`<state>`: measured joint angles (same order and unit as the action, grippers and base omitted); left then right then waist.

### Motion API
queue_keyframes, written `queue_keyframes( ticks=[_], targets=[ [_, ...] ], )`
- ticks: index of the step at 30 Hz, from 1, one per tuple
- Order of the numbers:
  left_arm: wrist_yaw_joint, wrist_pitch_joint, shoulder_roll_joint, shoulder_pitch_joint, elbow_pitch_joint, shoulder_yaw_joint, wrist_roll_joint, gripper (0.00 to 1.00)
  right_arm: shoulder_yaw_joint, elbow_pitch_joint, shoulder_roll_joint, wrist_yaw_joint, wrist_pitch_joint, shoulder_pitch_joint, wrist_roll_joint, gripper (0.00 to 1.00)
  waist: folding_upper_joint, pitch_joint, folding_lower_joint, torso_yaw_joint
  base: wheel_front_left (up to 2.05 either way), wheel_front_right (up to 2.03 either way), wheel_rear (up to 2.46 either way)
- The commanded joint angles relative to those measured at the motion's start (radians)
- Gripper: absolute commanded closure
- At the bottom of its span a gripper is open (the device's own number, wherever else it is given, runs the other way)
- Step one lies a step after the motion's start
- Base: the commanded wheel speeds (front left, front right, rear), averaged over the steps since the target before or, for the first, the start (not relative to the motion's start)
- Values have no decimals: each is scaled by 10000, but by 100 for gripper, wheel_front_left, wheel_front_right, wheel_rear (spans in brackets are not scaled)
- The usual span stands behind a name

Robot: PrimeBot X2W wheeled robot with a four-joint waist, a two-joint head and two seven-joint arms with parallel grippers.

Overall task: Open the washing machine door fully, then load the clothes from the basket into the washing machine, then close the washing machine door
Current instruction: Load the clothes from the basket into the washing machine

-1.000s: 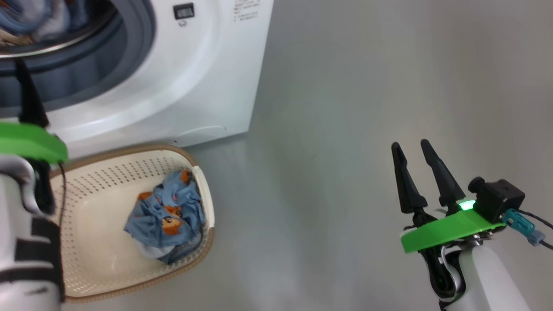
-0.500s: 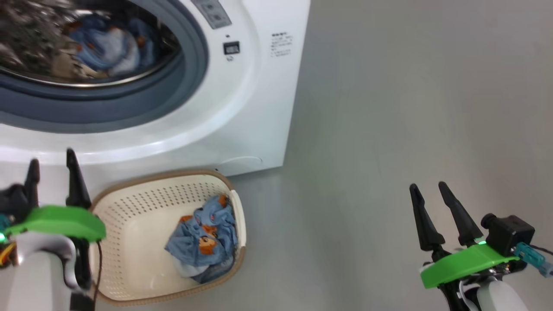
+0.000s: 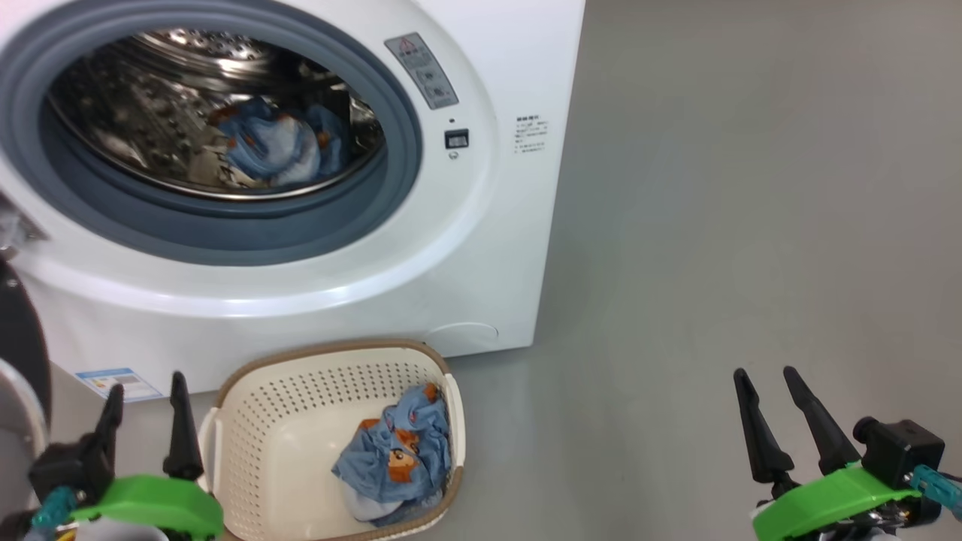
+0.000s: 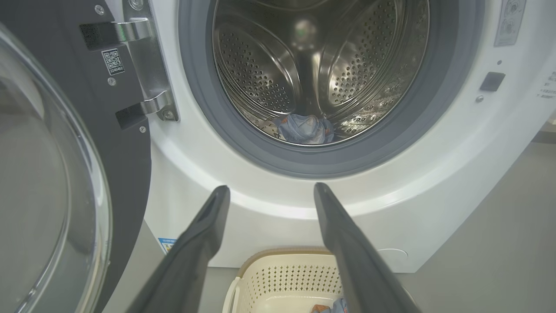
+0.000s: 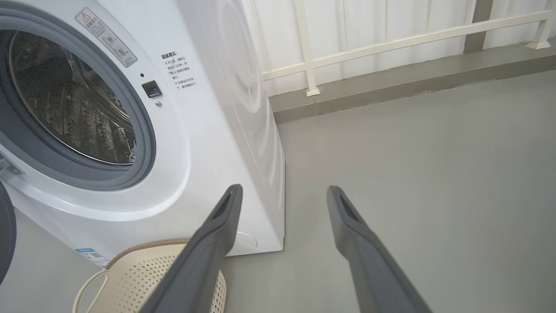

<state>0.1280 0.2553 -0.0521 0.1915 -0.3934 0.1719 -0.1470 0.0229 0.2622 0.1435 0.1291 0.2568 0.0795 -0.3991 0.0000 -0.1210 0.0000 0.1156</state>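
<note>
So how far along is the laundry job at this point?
Done: the washing machine door stands swung open, and one blue bear-print garment lies in the drum. In hand: nothing; the left gripper, beside the basket, and the right gripper, over the floor, are both open and empty. Left: a bundle of bear-print clothes sits in the basket to load, then the door needs closing.

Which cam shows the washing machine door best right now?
Left wrist view: the washing machine door stands open at the left, with glass bowl, black rim and hinge clear. Head view catches a dark sliver at its left edge; right wrist view a dark edge at lower left.
</note>
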Motion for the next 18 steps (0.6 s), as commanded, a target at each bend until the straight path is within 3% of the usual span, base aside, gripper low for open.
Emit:
queue_keyframes(
  ticks=[1, 18],
  targets=[
    [26, 65, -183, -111, 403, 237, 84, 0, 172, -225, 164, 16, 49, -81, -19, 0, 0, 304, 0, -224, 0, 0, 0],
    [26, 65, 1, -2040, 2008, 280, 154, 0, -122, -282, 348, 16, 49, -970, -93, 0, 0, 922, 0, -568, 0, 0, 0]
  ],
)
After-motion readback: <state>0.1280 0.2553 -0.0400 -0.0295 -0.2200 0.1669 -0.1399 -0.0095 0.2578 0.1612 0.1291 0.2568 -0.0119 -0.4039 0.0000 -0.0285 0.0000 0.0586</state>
